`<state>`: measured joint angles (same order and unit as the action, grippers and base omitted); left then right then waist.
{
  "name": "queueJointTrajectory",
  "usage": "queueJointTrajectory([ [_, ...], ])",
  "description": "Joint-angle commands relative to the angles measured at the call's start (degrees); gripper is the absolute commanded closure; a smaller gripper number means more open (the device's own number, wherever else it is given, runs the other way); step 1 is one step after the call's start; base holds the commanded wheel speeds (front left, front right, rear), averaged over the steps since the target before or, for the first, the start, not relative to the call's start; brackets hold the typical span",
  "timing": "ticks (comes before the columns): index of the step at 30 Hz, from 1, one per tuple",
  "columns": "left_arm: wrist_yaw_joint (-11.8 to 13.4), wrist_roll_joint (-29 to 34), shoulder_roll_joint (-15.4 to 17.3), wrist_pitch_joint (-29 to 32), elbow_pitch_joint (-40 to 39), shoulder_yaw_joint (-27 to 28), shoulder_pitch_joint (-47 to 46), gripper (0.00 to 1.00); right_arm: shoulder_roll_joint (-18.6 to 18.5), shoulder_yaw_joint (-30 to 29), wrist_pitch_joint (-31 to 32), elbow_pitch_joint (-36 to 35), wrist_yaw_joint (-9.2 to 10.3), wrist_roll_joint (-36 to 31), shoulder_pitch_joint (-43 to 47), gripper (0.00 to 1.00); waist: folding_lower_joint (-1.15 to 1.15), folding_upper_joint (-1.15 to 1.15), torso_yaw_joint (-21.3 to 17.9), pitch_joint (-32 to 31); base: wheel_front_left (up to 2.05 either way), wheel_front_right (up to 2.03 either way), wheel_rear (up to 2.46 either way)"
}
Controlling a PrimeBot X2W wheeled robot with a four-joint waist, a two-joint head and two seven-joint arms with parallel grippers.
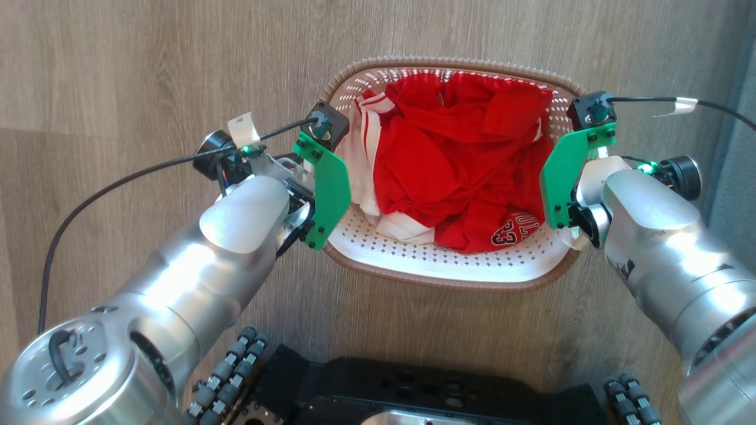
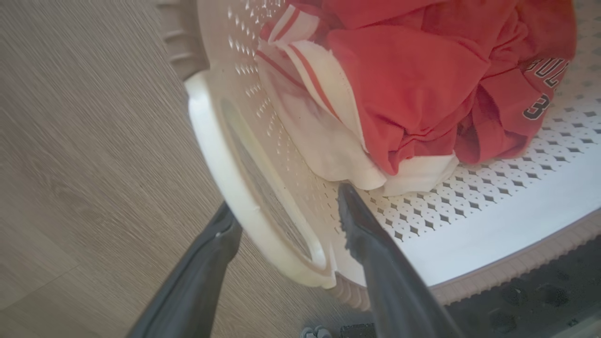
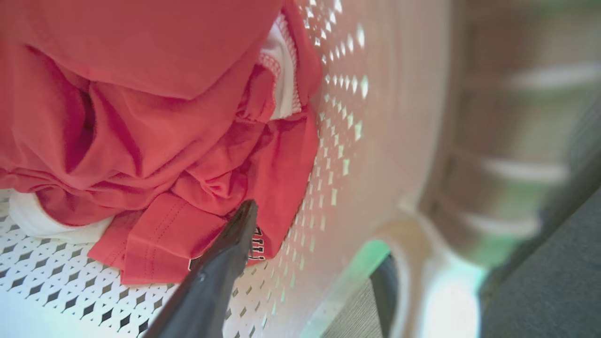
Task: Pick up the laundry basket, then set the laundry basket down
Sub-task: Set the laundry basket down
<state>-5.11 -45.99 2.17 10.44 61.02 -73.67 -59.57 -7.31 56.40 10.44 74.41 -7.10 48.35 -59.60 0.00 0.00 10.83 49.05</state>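
The laundry basket (image 1: 449, 277), white and perforated with a brown woven-look rim, sits on the wood floor just ahead of my base and holds red and white clothes (image 1: 455, 159). My left gripper (image 2: 286, 199) is open and straddles the basket's left white handle (image 2: 225, 155), one finger outside and one inside against the perforated wall. My right gripper (image 3: 317, 234) is open too, astride the right wall (image 3: 375, 117): one finger lies inside by the red cloth, the other outside at the handle opening. In the head view green brackets mark the left gripper (image 1: 323, 189) and the right gripper (image 1: 561, 186) at the basket's two sides.
Wood-plank floor (image 1: 147, 71) surrounds the basket. My dark base (image 1: 425, 389) with its roller wheels lies close behind it. A grey surface (image 1: 738, 147) rises at the far right. Black cables (image 1: 118, 183) trail from both wrists.
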Motion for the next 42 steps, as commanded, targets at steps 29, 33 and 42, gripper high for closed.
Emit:
queueJointTrajectory([
  [29, -0.3, -3.3, 0.71, -2.29, 7.08, 0.44, 15.63, 0.0, 4.2, -2.85, 1.56, -1.4, -0.39, 0.25, 15.89, 0.0, 0.0, 0.0, -1.78, -30.29, 0.0, 0.0, 0.0],
  [33, -0.1, -4.52, 0.71, -5.45, 8.05, 1.16, 17.09, 0.0, 4.26, -4.03, -2.03, -3.18, -0.39, 1.93, 17.1, 0.0, 0.0, 0.0, -1.54, -35.1, 0.0, 0.0, 0.0],
  [42, 0.48, -5.34, 0.71, -17.44, 8.91, 3.17, 16.1, 0.0, 3.58, -8.64, -16.43, -4.32, -0.39, 4.82, 17.01, 0.0, 0.0, 0.0, -0.54, -42.28, 0.0, 0.0, 0.0],
])
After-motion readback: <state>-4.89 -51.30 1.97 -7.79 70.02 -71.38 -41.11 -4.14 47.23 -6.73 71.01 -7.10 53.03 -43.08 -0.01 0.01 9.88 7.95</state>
